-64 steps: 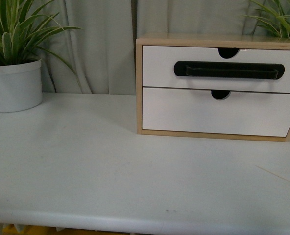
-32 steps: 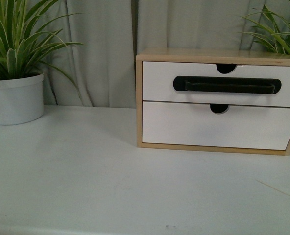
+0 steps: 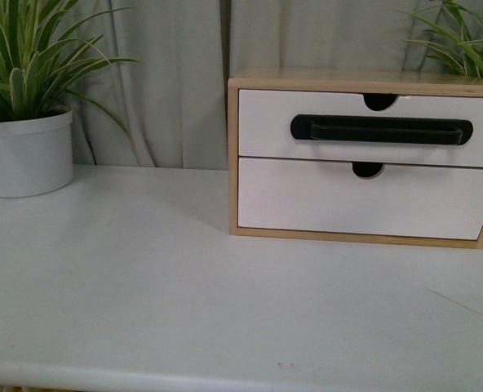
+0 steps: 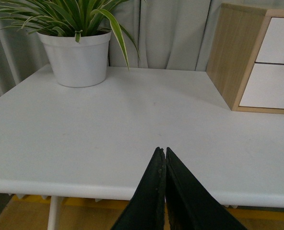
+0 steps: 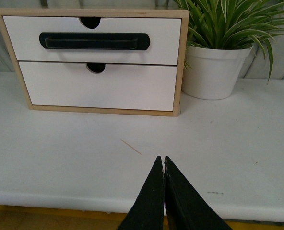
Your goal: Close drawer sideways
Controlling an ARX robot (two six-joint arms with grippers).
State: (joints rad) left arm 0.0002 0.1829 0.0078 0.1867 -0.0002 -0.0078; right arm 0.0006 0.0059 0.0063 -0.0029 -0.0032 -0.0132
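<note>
The drawer [image 3: 266, 122] is the upper white front with a long black bar handle [image 3: 380, 130] and a half-round notch, in a light-wood cabinet [image 3: 232, 155] at the table's back right. Its front sits about flush with the cabinet frame. It also shows in the right wrist view [image 5: 166, 38]. A plain white drawer [image 3: 364, 200] lies below it. Neither gripper shows in the front view. My left gripper [image 4: 161, 152] is shut and empty above the table's front edge, far from the cabinet. My right gripper [image 5: 160, 160] is shut and empty near the front edge, facing the cabinet.
A white pot with a striped plant [image 3: 25, 151] stands at the back left of the white table [image 3: 144, 286]. A second potted plant [image 5: 214, 69] stands right of the cabinet. A thin wooden sliver [image 5: 131, 146] lies before the cabinet. Grey curtains hang behind.
The front view has shifted slightly up and down, so the cabinet and plant sit at slightly different heights in the picture. The drawers look unchanged.
</note>
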